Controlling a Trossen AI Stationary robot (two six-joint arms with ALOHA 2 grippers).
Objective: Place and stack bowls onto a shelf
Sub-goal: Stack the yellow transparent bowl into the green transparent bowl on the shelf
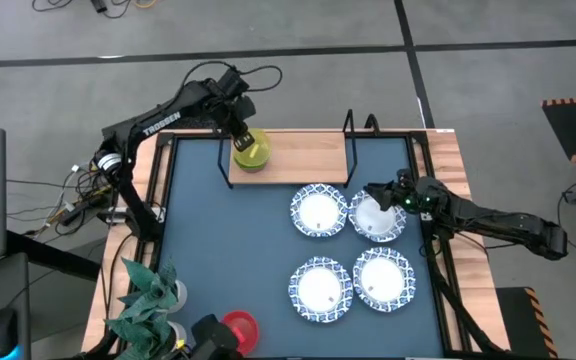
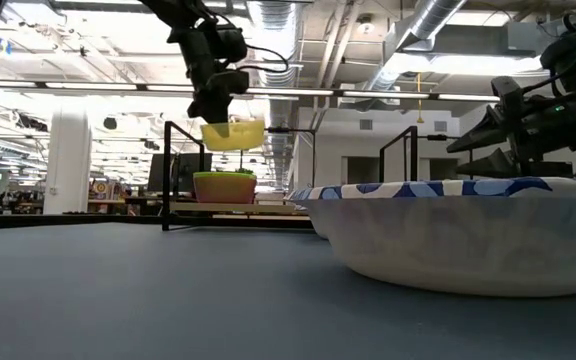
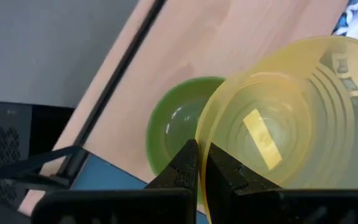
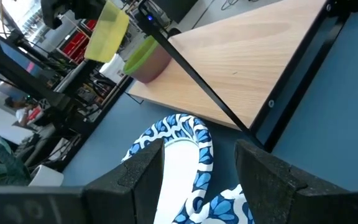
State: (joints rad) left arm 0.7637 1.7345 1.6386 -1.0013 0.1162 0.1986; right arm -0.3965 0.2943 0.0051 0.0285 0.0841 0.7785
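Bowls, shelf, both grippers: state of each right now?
yellow bowl: held in the air above the green bowl
green bowl: upright on the shelf's left end
shelf: bare apart from the green bowl and the pink bowl it sits in
four white bowls: upright on the table, unstacked
red bowl: at the table's near edge
left gripper: shut on the yellow bowl's rim
right gripper: open over a white bowl

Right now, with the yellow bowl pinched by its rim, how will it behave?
Yellow bowl looks thin and translucent, so probably light with a slightly flexing rim. Left hand holds one edge only, so it may swing or slip. Over the green bowl, it should nest.
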